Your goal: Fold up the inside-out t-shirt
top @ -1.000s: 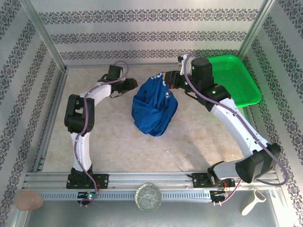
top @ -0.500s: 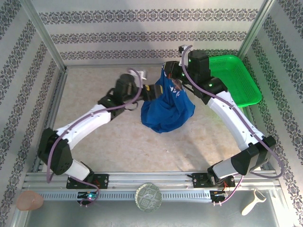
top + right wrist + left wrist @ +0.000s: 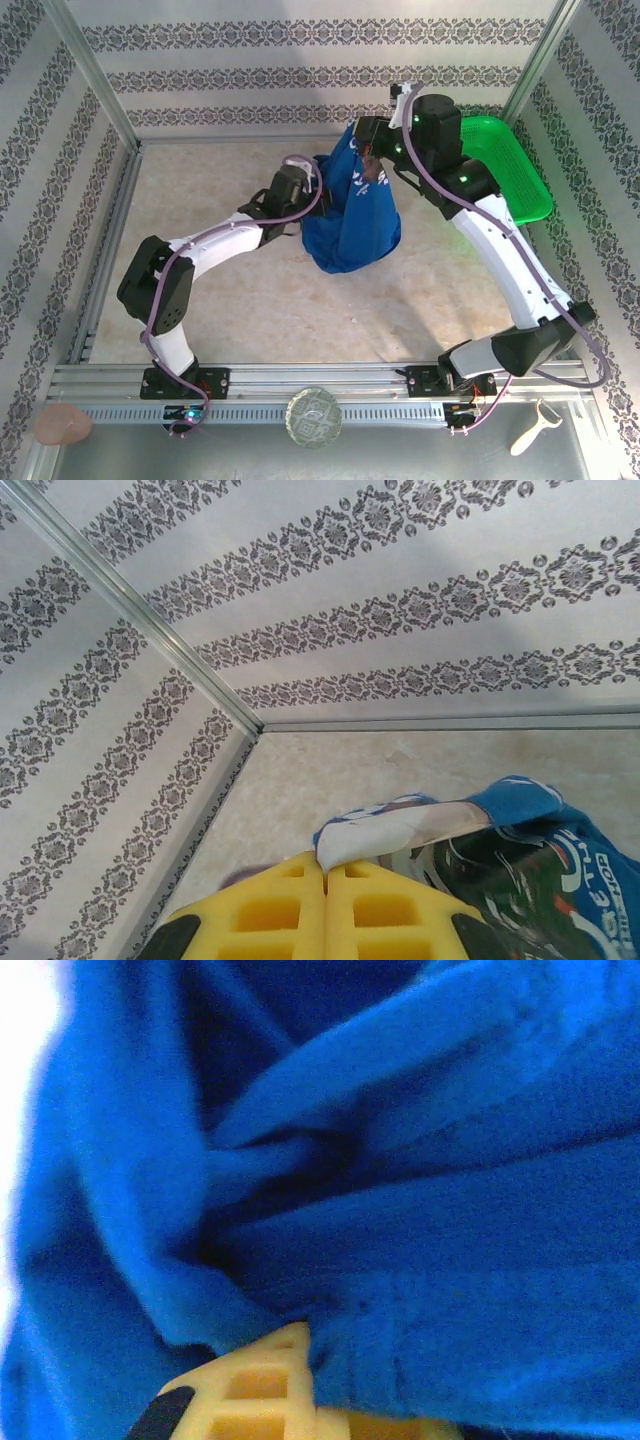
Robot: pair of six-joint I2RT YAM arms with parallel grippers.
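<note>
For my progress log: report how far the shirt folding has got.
Done: nothing folded yet; the shirt is a bunched bundle. In hand: the right gripper pinches an edge and holds it up, while the left gripper is buried in the cloth, grip unclear. Left: spread it flat on the table, then make every fold.

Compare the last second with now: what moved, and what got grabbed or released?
The left claw swung right across the table to the t-shirt and now presses into its left side; whether it has gripped is unclear. The right claw carried the t-shirt's top slightly right and farther back. Unchanged: the right claw's pinch on the cloth, the basket.
</note>
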